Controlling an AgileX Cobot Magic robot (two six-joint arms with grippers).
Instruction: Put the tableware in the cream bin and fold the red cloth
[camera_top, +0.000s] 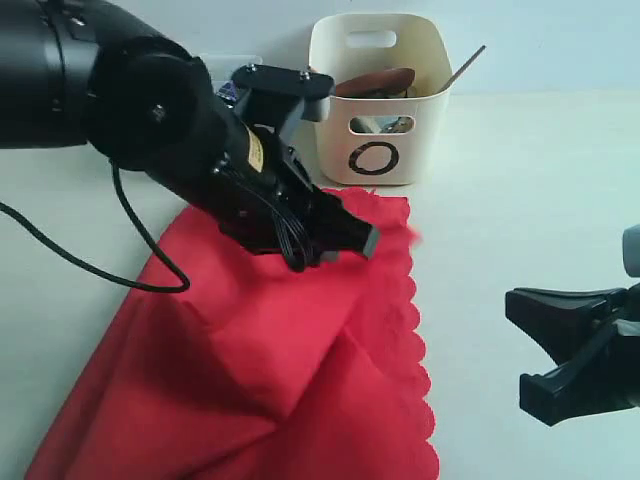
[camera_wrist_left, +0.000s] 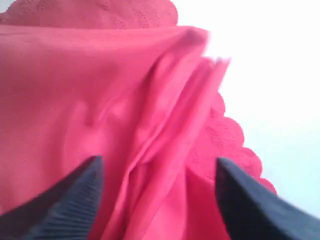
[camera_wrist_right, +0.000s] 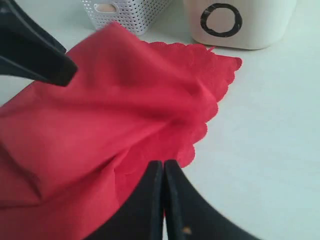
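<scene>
The red cloth (camera_top: 300, 370) lies rumpled on the pale table (camera_top: 520, 180), spreading from the near left edge of the exterior view up toward the cream bin (camera_top: 380, 95); its far corner stops just short of the bin's front wall, below the black "O" mark (camera_top: 366, 158); its scalloped edge runs down the side facing the right arm; broad creases and one raised fold cross its middle.

The left gripper (camera_wrist_left: 157, 165) hangs over the far part of the cloth, close to the bin; the left wrist view shows its two dark fingers (camera_wrist_left: 75, 200) standing well apart, with a blurred ridge of red fabric rising between them and neither finger pressing on it; a black cable (camera_top: 100, 265) loops from the left arm down onto the table.

The right gripper (camera_wrist_right: 162, 167) is raised beside the scalloped edge, clear of the cloth; in the right wrist view its fingertips are pressed together with nothing visible between them.

The bin stands upright at the back of the table; a round brown wooden plate (camera_top: 375, 82) leans inside it and a wooden chopstick (camera_top: 465, 68) pokes out over the rim; something shiny shows through the front cut-out handle, too small to name; a white lattice basket (camera_wrist_right: 125, 12) stands just beside the bin.
</scene>
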